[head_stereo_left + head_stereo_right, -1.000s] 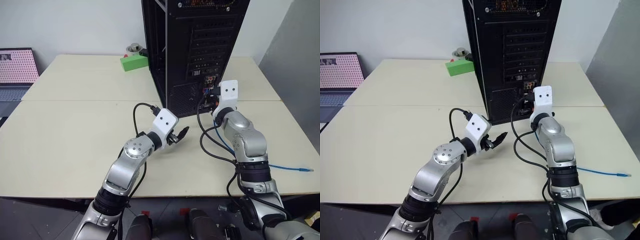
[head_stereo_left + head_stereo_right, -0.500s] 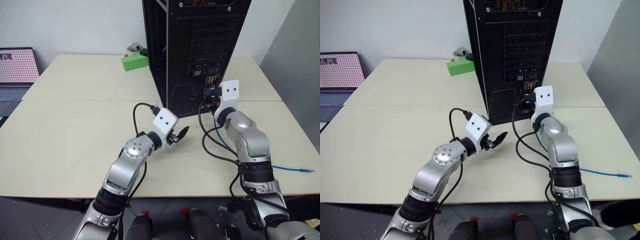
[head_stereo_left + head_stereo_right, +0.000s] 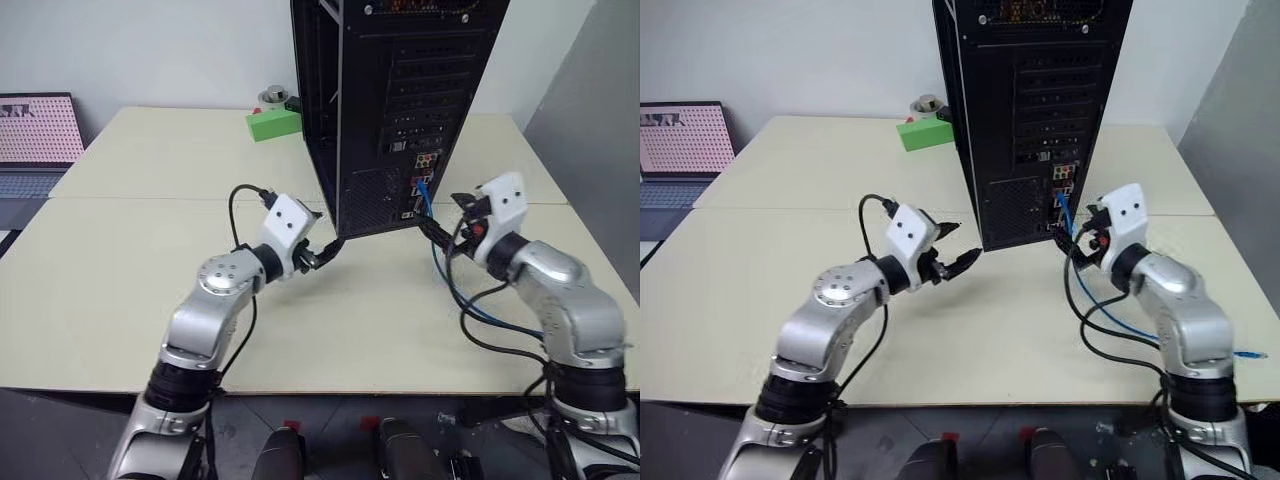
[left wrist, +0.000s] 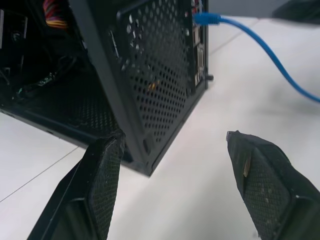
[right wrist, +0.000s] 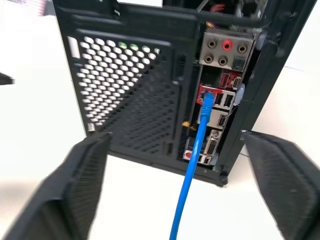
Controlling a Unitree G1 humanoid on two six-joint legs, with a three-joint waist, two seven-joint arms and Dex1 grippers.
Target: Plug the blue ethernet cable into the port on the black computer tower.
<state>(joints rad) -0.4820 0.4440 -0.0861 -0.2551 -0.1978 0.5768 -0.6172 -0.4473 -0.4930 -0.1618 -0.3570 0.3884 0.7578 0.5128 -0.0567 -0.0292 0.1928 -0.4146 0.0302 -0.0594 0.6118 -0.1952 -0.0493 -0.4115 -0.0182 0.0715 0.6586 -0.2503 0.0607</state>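
The black computer tower (image 3: 400, 90) stands upright at the back middle of the table, its rear panel facing me. The blue ethernet cable (image 5: 192, 165) has its plug seated in the port (image 5: 206, 96) among the rear connectors. From there it hangs down and trails across the table to the right (image 3: 1110, 315). My right gripper (image 3: 1080, 228) is open, a short way back from the plug and empty. My left gripper (image 3: 958, 245) is open and empty by the tower's lower left corner, which shows between its fingers (image 4: 100, 185) in the left wrist view.
A green box (image 3: 273, 122) and a small round object sit behind the tower's left side. A laptop (image 3: 35, 140) stands at the far left. The cable's free end (image 3: 1245, 355) lies near the table's right front edge. Black robot cables (image 3: 480, 320) loop beside my right arm.
My right gripper opened, let go of the cable's plug and drew back to the right. The plug stays in the port. My left gripper moved left.
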